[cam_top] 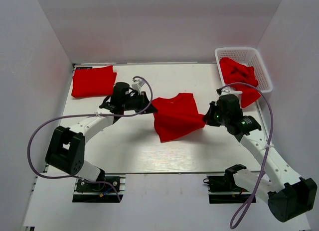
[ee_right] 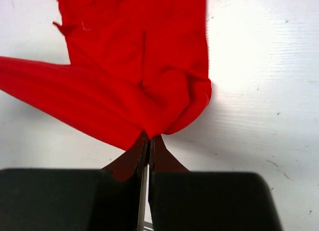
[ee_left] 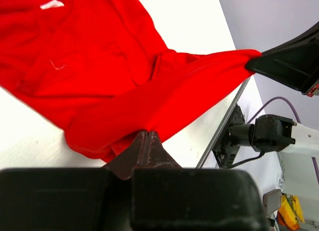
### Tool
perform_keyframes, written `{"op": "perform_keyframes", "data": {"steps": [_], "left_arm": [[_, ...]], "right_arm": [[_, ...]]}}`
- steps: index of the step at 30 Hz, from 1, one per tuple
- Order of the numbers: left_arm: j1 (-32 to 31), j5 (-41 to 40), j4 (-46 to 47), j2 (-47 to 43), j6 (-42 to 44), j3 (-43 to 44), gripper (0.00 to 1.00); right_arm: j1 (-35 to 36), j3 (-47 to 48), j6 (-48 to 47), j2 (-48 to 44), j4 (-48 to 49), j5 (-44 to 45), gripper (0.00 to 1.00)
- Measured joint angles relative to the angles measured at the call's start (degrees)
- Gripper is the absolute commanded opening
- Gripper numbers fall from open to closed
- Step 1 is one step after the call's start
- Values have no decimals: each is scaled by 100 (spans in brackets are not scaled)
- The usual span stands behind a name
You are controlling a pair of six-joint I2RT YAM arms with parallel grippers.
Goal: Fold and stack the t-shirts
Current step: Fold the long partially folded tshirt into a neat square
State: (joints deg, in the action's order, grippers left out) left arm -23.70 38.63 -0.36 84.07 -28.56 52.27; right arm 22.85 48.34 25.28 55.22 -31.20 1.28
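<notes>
A red t-shirt hangs stretched between my two grippers over the middle of the table. My left gripper is shut on its left edge, and the cloth runs up from the closed tips. My right gripper is shut on its right edge, and the cloth bunches at the closed tips. A folded red t-shirt lies at the far left corner. More red t-shirts fill the white basket and hang over its front.
The white lattice basket stands at the far right corner against the wall. White walls enclose the table on three sides. The right arm's base shows in the left wrist view beyond the table edge.
</notes>
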Motion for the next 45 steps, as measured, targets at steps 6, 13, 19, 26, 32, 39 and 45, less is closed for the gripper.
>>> {"op": "perform_keyframes", "data": {"steps": [6,13,19,26,32,39,45], "left_arm": [[13,-46,160,190,-2,125,0],[72,-455,240,511,-48,380,0],[87,-831,271,1023,-61,715,0],[192,-1246,389,1458,-164,890,0],[291,-1742,564,1572,-310,890,0],[376,-2208,796,1729,-398,922,0],[442,-2361,1014,2347,-413,1051,0]], "right_arm": [[-83,107,70,295,245,203,0],[-210,457,81,1132,621,120,0],[-334,826,-17,1687,940,2,0],[-518,1523,-151,2621,1246,-284,0],[-658,2092,-299,3418,1436,-638,0],[-741,3012,-592,4454,1513,-990,0],[-769,3333,-682,5090,1773,-1126,0]]}}
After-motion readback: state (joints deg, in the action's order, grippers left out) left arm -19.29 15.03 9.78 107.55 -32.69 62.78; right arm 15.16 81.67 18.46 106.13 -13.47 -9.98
